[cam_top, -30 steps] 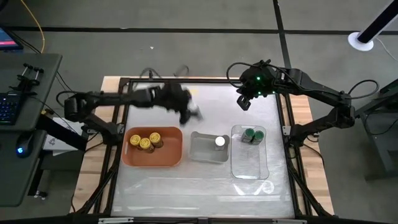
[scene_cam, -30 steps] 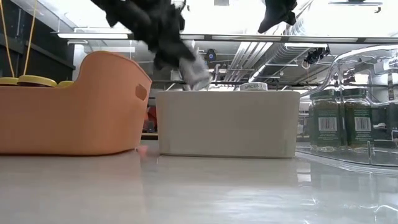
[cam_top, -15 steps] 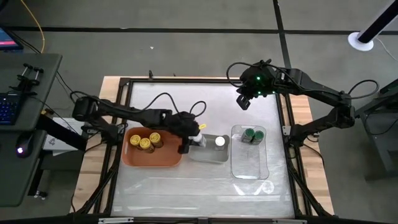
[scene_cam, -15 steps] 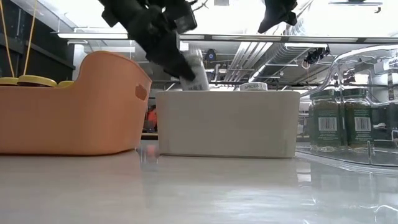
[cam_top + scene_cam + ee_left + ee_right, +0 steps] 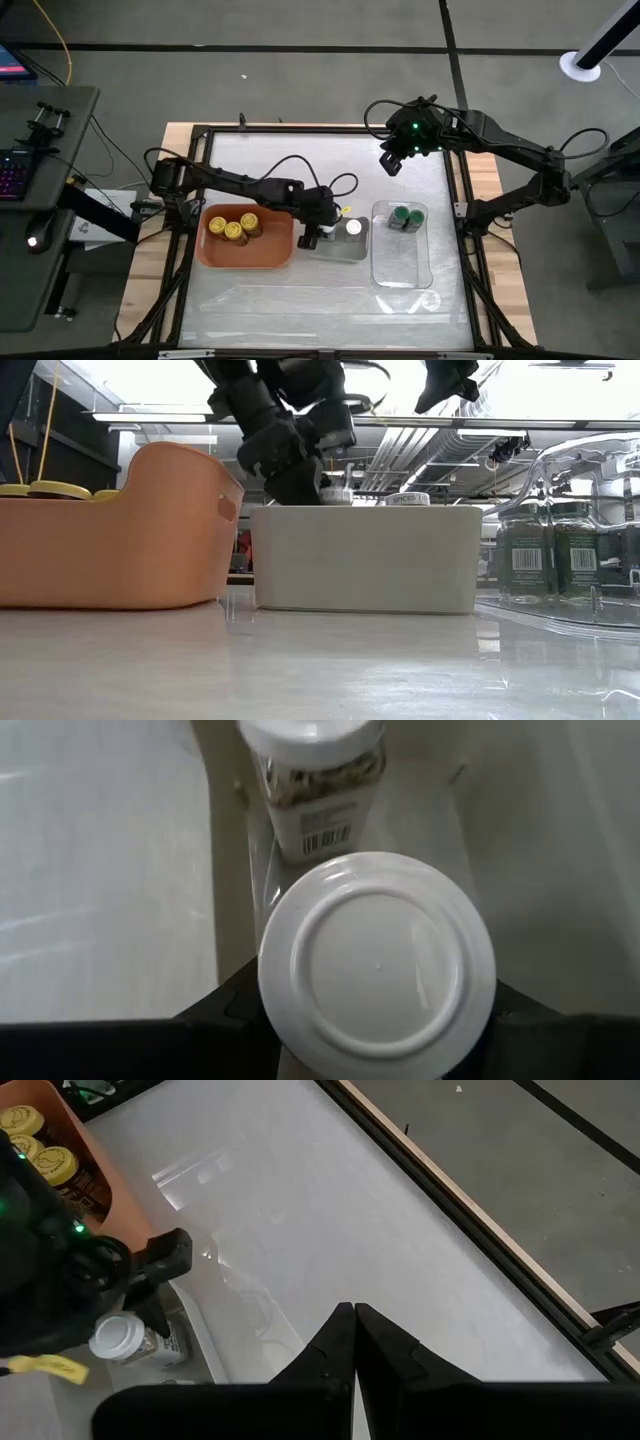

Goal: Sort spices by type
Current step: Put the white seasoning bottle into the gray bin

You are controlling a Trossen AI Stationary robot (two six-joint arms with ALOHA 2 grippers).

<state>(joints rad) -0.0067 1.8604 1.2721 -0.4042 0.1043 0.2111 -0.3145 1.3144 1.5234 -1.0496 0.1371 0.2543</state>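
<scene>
Left pincer (image 5: 322,222) over the grey tray (image 5: 322,248), fingers part-open and clamped around a white-lidded jar (image 5: 376,967), lowered inside the tray beside a second white-lidded jar (image 5: 353,227). Yellow-lidded jars (image 5: 232,225) in the orange tray (image 5: 270,254); green-lidded jars (image 5: 406,216) in the clear tray (image 5: 400,270). Right pincer (image 5: 392,163) fully closed, empty, above the worktop's (image 5: 290,295) far side.

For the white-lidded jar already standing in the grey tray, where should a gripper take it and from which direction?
Grip the white-lidded jar around its round lid or just below it, coming straight down from above. It stands upright inside the grey tray, whose walls hide its body from the side; only the lid shows over the rim. The left gripper, holding another white-lidded jar, crowds the orange-tray side.
</scene>
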